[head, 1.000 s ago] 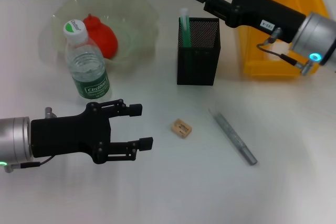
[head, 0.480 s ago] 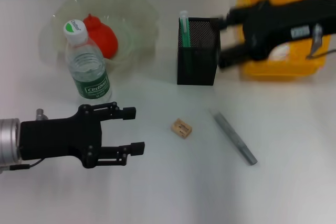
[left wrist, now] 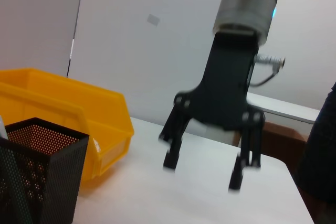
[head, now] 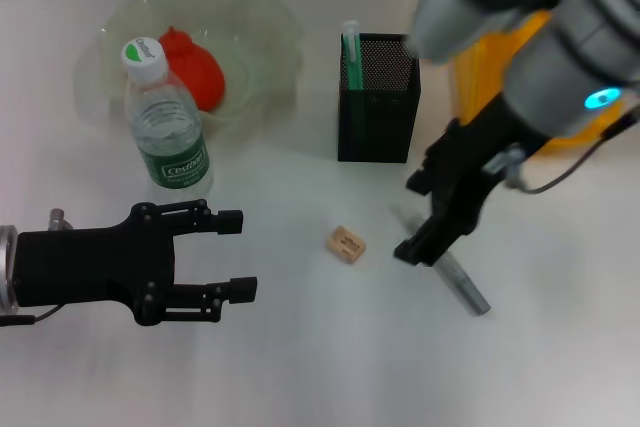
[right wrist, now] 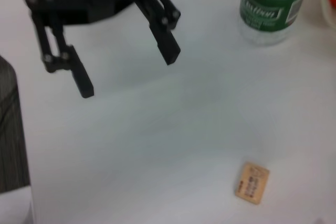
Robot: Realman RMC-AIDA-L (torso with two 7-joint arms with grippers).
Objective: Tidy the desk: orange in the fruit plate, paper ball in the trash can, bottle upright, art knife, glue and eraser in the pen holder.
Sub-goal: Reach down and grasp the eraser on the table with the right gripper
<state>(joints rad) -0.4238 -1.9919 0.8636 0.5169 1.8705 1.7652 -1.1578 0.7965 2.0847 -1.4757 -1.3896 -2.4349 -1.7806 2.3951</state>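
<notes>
Right gripper (head: 418, 217), jaws spread and empty, hangs above the art knife (head: 455, 274), eraser (head: 346, 245) just beside.

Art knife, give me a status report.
Right gripper open, over the art knife lying flat on the desk. Left gripper open, empty, near the bottle. Eraser beside, clear.

The bottle (head: 167, 127) carries a green label reading "Cestbon". Its cap (head: 143, 53) bears the same word. Print on the eraser (right wrist: 252, 183) is illegible.
</notes>
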